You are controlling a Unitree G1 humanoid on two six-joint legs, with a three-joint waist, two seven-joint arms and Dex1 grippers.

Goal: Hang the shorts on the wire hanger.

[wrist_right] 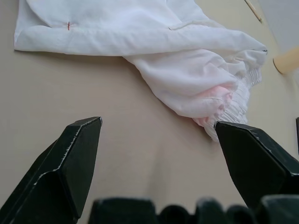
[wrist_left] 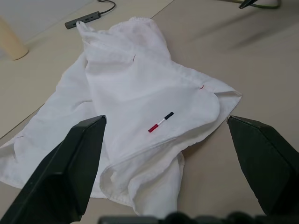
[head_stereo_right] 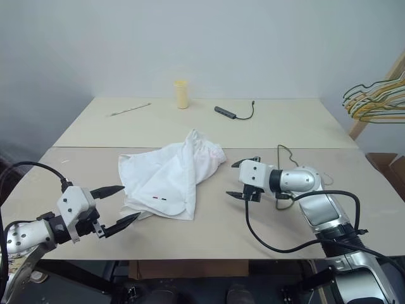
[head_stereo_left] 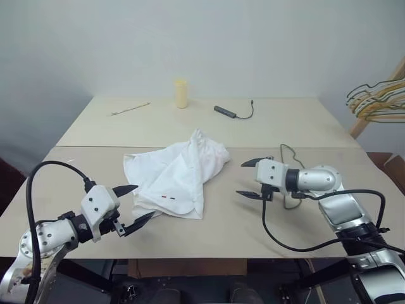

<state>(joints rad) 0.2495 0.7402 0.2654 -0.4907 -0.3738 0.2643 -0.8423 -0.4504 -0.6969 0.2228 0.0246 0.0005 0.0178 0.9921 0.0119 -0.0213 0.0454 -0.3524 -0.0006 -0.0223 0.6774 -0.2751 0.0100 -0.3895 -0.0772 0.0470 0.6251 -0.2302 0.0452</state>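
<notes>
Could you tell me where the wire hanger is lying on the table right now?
In the left eye view, the wire hanger lies flat on the table, on the robot's right, partly hidden behind the open right pincer, apart from the shorts.

Yellow cup (head_stereo_left: 181, 94); thin stick (head_stereo_left: 130, 109); dark cabled adapter (head_stereo_left: 224, 111).

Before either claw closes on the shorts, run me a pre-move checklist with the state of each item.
1. Left claw open: ok.
2. Right claw open: ok.
3. Both claws empty and off the cloth: ok.
4. Shorts lying loose on the table, between the two claws: ok.
5. Waistband exposed toward the right claw: ok, gathered edge visible.
6. Wire hanger free to pick up: cannot tell, mostly behind the right arm.
</notes>
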